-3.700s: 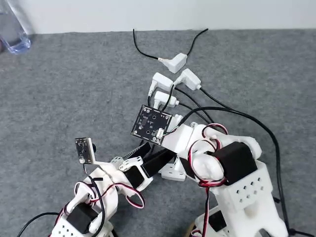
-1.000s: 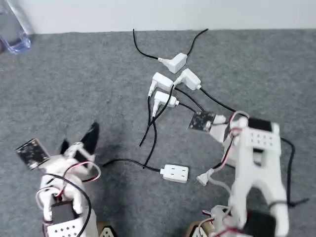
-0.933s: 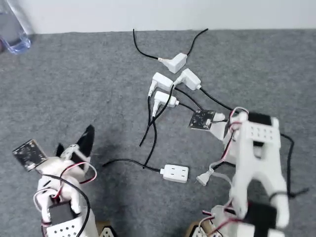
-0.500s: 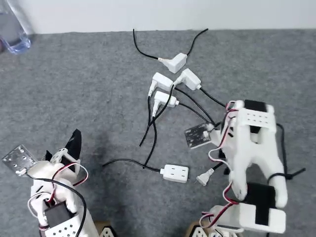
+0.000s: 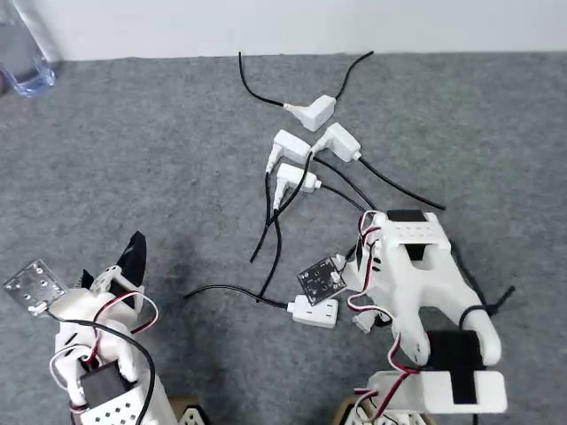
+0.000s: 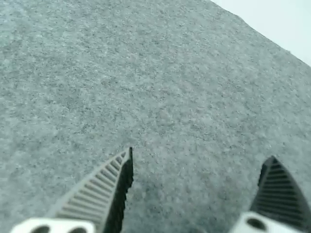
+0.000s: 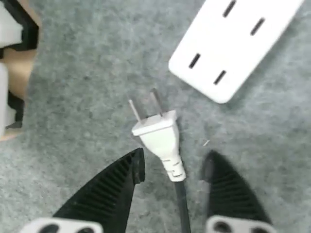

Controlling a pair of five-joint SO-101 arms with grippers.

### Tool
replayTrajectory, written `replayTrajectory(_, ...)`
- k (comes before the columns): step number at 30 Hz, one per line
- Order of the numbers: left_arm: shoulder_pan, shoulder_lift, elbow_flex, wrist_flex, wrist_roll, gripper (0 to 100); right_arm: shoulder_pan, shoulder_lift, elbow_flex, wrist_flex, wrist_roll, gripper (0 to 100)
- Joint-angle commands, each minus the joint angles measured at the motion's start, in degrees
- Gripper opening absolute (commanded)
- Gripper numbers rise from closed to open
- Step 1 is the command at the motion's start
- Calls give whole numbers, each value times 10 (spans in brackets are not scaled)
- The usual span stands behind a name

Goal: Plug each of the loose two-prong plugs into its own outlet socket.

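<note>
A loose white two-prong plug [image 7: 158,130] lies on the grey carpet, its prongs pointing past the white outlet strip [image 7: 238,43] a short way off. My right gripper [image 7: 174,158] is open and straddles the plug's cable end, one black finger on each side, without touching it. From above, the right arm covers this spot beside the outlet strip [image 5: 314,312]. My left gripper [image 6: 199,156] is open over bare carpet, and in the high view it [image 5: 120,261] sits at the near left, far from the plugs.
Several white plugs [image 5: 301,146] with black cables [image 5: 270,235] lie in a cluster at the back centre. A clear bottle [image 5: 22,53] stands at the far left corner. Part of an arm base [image 7: 12,73] shows near the plug.
The right arm swung from the right side in toward the outlet strip and came down over the loose plug. The left arm drew back to the near left, then held still.
</note>
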Motion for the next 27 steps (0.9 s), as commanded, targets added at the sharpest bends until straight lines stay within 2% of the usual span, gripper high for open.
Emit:
replayTrajectory(1,-2,-4,-5,2,-5,385,22,-1,18,3,23,46)
replayTrajectory(4,-1,-4,-5,2,-5,385,43,-2,19,3,31,29)
replayTrajectory(12,-1,-4,-5,2,-6,385,43,0,22,-2,39,173)
replayTrajectory(15,-1,-4,-5,2,-6,385,29,2,22,-2,60,128)
replayTrajectory(18,-1,-4,-5,2,-6,385,14,2,22,-1,60,8)
replayTrajectory(23,-1,-4,-5,2,-6,385,15,2,21,-3,62,8)
replayTrajectory(27,-1,-4,-5,3,-6,385,37,-3,8,-52,41,9)
